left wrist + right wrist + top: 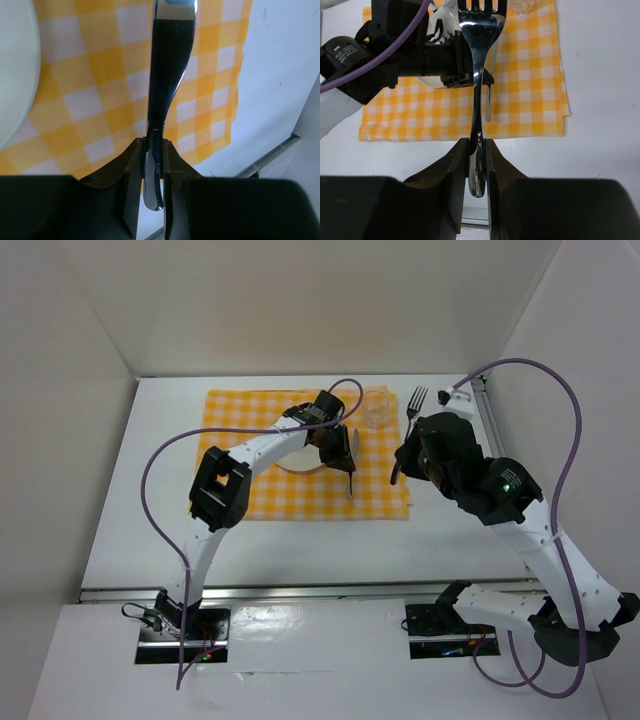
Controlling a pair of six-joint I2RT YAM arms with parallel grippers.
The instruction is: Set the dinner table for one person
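On the white dinner table (150, 540), a yellow checked cloth (240, 410) carries a plate (297, 464) and a glass (377, 407). The left gripper (155, 150) pinches a knife (167, 75) above the cloth beside the plate. The right gripper (477, 147) clamps a fork (479, 30) by its handle near the cloth's right edge.

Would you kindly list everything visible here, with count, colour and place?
dinner table: one, white, under everything
checked cloth: one, yellow and white, on the table's far middle
plate: one, white, on the cloth
glass: one, clear, at the cloth's far right corner
fork: one, silver, in the right gripper, near the cloth's right edge
second utensil: one, silver, kind unclear, in the left gripper, beside the plate
left gripper: one, black, shut on the second utensil
right gripper: one, black, shut on the fork
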